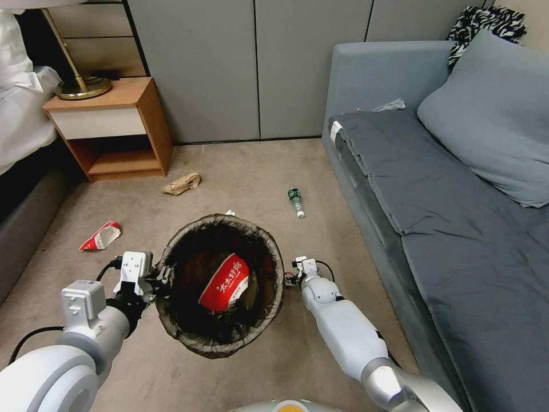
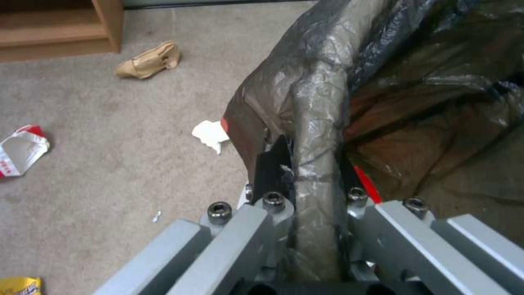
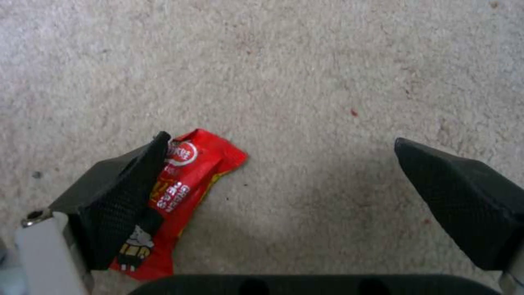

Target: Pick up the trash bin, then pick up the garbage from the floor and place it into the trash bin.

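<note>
head view: trash bin (image 1: 220, 337) hangs above the carpet (image 1: 240, 171), dark liner folded over the rim; inside it a red-and-white wrapper (image 1: 224, 283). left hand (image 1: 162, 280) closed on the near-side rim, arm reaching in from the lower left. right hand (image 1: 293, 273) just beside the opposite rim, low over the carpet. beyond the hands: tan paper bag (image 1: 182, 183), green bottle (image 1: 295, 202), another red-and-white wrapper (image 1: 100, 236).

left wrist view: left hand (image 2: 317, 205) clamps the liner-covered rim of the bin (image 2: 319, 102) between its fingers. on the floor past the hand: white tissue wad (image 2: 210, 134), tan bag (image 2: 148, 61), torn wrapper (image 2: 19, 149), a yellow packet (image 2: 19, 285) at the frame edge.

right wrist view: right hand (image 3: 281, 159) spread wide, pointing down at the carpet; a red snack wrapper (image 3: 180, 192) lies flat against one finger (image 3: 117, 196), not pinched.
</note>
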Controlling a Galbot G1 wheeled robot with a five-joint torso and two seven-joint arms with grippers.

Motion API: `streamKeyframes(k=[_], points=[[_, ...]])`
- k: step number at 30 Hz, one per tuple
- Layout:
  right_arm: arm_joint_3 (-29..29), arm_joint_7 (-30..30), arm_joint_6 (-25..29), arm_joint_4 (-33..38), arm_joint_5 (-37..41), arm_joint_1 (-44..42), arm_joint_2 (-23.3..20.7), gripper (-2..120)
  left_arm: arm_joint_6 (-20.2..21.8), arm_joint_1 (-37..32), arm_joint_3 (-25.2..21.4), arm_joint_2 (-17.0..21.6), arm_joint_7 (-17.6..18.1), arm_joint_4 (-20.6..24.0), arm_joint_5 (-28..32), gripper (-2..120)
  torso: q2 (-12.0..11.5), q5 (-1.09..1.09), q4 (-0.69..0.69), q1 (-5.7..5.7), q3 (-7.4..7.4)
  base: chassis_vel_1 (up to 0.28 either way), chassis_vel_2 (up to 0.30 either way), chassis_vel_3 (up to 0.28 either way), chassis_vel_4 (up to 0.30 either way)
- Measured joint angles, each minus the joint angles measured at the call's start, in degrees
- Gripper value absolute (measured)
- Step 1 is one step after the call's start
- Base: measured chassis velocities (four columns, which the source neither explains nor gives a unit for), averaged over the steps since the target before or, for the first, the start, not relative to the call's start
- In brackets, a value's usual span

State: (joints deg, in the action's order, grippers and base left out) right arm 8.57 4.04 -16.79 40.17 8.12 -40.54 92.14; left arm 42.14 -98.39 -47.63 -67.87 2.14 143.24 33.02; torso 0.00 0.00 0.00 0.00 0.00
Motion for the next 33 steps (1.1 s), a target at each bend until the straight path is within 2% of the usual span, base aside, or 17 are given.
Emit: streamKeyframes(k=[33], points=[[-1.2,-1.13,1.47,0.89,-2.37,-1.99,-0.02,100,0.0,0.13,0.3,-0.37,-0.36,0.0,-0.84,1,0.0,-0.01,-0.01,0.0,0.0,0.0,0.0,0.0,0.0]])
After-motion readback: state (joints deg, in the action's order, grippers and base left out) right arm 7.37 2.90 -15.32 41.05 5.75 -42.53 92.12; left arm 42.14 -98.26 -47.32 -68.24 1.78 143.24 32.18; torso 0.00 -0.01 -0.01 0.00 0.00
